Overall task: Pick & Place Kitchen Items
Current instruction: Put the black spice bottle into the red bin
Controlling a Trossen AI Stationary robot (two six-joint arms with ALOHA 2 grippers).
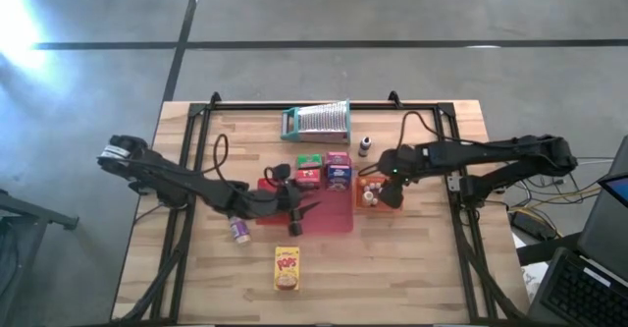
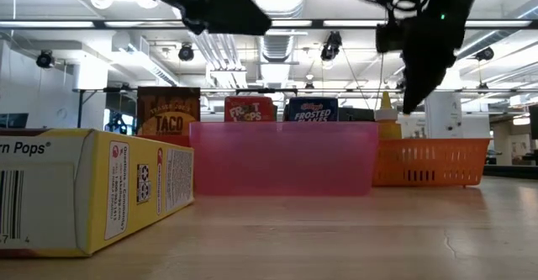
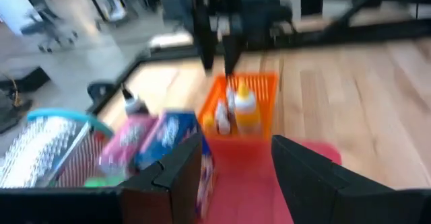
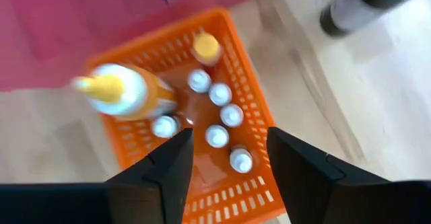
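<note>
Bottles (image 4: 217, 114), small and white-capped, stood upright inside the orange basket (image 4: 254, 183), next to a yellow-topped squeeze bottle (image 4: 124, 95) that also stood upright. Directly above that basket hung the right gripper (image 1: 390, 195), fingers apart and empty. Left of the basket, over the red tray (image 1: 334, 219), the left gripper (image 1: 299, 216) also stood open, holding nothing.

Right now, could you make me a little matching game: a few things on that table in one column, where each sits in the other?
Things:
1. yellow box
2. orange basket
3. metal grater
4. dark bottle

Places:
A. far edge of the table
B. under the right gripper
C. alone at the near edge
D. on bare wood between grater and basket

Pairs: 1-C, 2-B, 3-A, 4-D
</note>
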